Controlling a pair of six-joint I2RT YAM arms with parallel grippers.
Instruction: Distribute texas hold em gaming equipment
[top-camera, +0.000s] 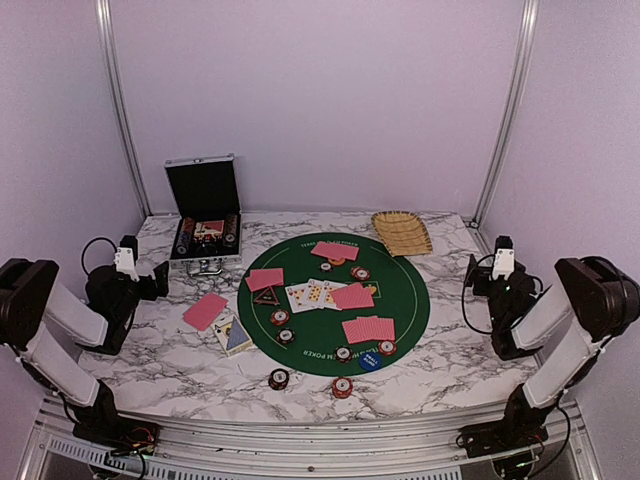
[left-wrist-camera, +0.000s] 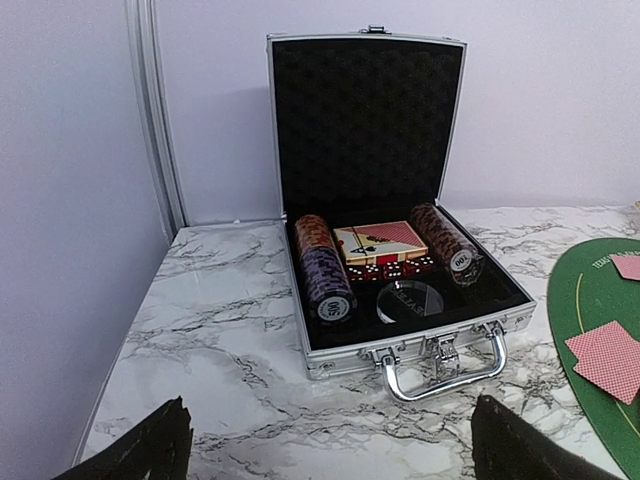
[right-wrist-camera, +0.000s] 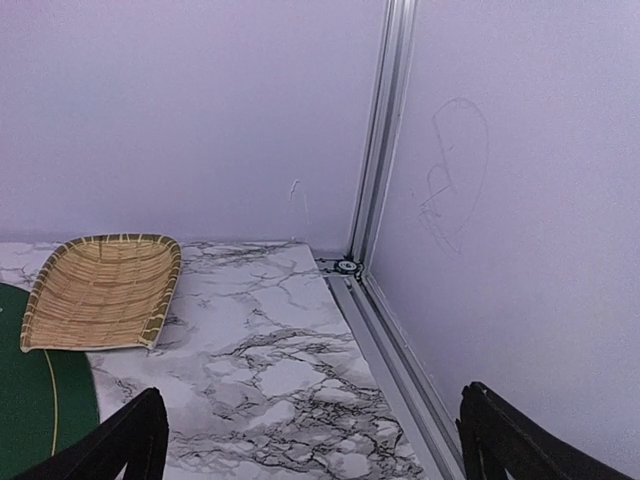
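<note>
Red-backed cards (top-camera: 352, 296) and striped poker chips (top-camera: 280, 317) scattered across green round mat (top-camera: 410, 290), some just off its near-left edge. Blue disc (top-camera: 371, 359) lettering illegible. Left gripper (left-wrist-camera: 325, 420), right gripper (right-wrist-camera: 310, 400): fingers spread wide, empty.

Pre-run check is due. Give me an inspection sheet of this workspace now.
Surface: marble table, round green poker mat at centre.
Job's things: red-backed cards on the mat, one pile off it at left; face-up cards mid-mat; chips on the mat, two on bare marble; blue button disc; black triangular marker.
Clutter: open silver case holding chip rolls, deck, dice; woven tray, nothing in it.
Grippers: left gripper and right gripper open, holding nothing.
Cables: black loops at both wrists.
Surroundings: lilac walls, aluminium posts.
</note>
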